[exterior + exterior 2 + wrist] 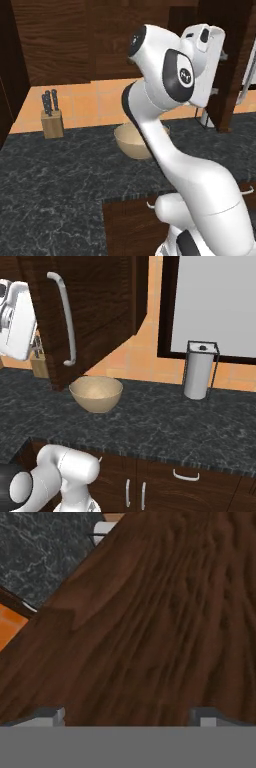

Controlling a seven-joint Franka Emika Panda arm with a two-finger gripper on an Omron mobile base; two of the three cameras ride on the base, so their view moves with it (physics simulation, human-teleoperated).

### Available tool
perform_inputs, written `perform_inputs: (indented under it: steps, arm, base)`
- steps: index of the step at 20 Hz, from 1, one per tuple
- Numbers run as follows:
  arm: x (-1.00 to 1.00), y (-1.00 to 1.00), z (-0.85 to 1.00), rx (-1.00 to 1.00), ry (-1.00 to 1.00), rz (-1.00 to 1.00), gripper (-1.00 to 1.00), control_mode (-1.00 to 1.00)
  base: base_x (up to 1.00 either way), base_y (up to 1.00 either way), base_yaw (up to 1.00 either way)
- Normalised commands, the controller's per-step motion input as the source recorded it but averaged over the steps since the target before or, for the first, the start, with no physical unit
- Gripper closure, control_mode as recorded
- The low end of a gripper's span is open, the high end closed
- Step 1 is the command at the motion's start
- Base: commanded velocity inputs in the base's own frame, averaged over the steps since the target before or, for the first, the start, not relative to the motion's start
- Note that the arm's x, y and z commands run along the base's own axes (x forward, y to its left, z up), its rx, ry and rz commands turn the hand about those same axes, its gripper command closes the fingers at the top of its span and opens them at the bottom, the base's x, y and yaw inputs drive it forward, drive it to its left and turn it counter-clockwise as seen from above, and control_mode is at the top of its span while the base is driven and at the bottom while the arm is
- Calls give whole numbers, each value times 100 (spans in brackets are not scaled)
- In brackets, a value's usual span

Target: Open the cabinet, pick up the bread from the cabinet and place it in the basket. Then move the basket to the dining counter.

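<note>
hand (128,716): spread wide, grips nothing | faces: cabinet (150,627) door, close

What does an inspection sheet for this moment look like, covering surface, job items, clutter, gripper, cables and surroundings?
Surface: black marbled countertop, drawers below it.
Job's things: cabinet door swung open, bar handle facing out; basket upright on the countertop under the door; bread not visible.
Clutter: knife block at the back wall; paper towel holder to the right.
Gripper: gripper open, jaws wide, facing the wood door panel at close range, holding nothing.
Cables: nothing seen.
Surroundings: orange tiled wall; pale panel in a dark frame upper right.
</note>
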Motion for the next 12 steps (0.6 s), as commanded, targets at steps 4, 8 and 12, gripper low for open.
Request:
perform_inputs:
  steps: [4, 8, 12]
  arm:
    - [16, -95, -27, 10, -12, 16, -100, -100]
    - [20, -83, -31, 0, -12, 9, -100, -100]
    - [5, -43, -15, 0, -7, 0, -100, -100]
  base:
    - [0, 0, 0]
    - [0, 0, 0]
    - [0, 0, 0]
